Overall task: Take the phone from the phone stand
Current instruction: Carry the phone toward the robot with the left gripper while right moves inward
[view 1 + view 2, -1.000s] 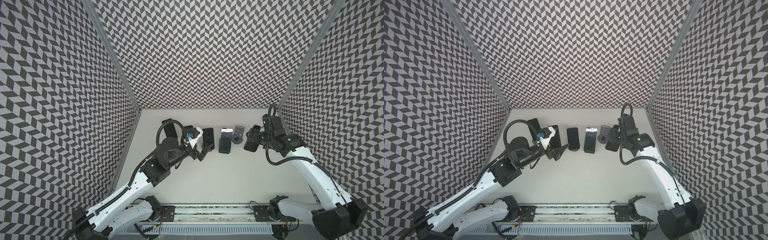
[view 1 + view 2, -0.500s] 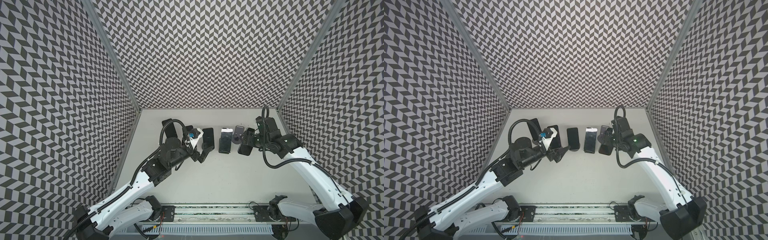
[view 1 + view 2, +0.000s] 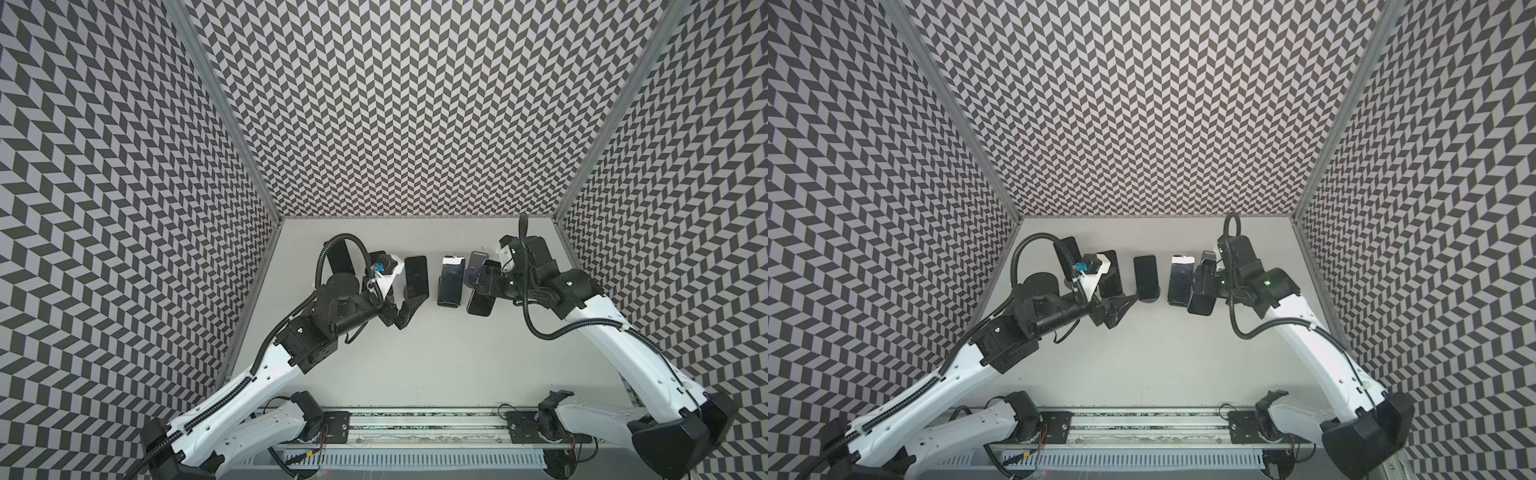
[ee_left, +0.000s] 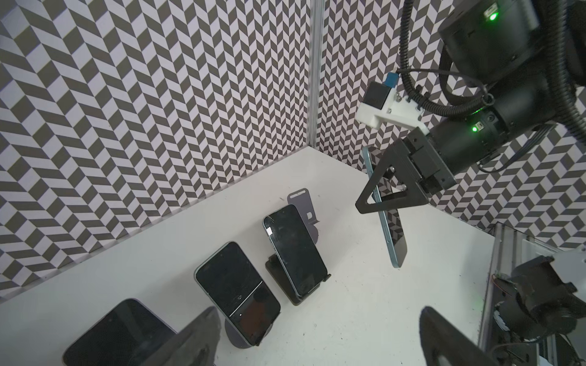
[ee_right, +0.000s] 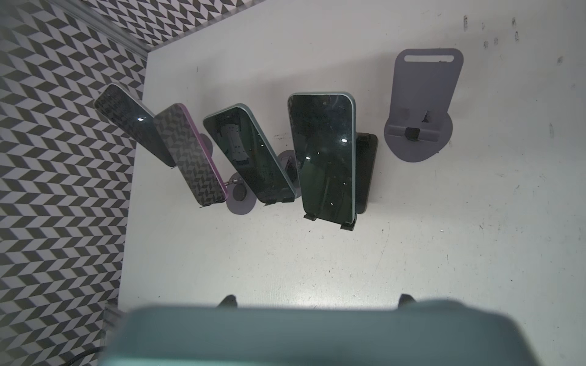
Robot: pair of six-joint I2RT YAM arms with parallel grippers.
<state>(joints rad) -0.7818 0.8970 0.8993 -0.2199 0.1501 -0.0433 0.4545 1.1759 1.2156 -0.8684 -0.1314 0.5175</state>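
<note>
A pale grey tabletop (image 3: pixel 415 365), scuffed and speckled with small dark marks, is boxed in on three sides by walls (image 3: pixel 407 104) of black-and-white chevron pattern. In both top views a row of stands crosses its far half, and four of them carry dark phones leaning back. The phone (image 3: pixel 478 305) hangs clear of the surface at 2 o'clock from the table's middle, nearly upright. The right gripper (image 3: pixel 484 286) has its jaws clamped on the phone's upper half. The phone is a slim slab with rounded corners, a blue-green rim and dark glass that mirrors the chevrons. The grey phone stand (image 5: pixel 425 95) sits bare at 12 o'clock from it. The left gripper (image 3: pixel 1123 311) hovers at 9 o'clock from the phone, jaws spread wide
</note>
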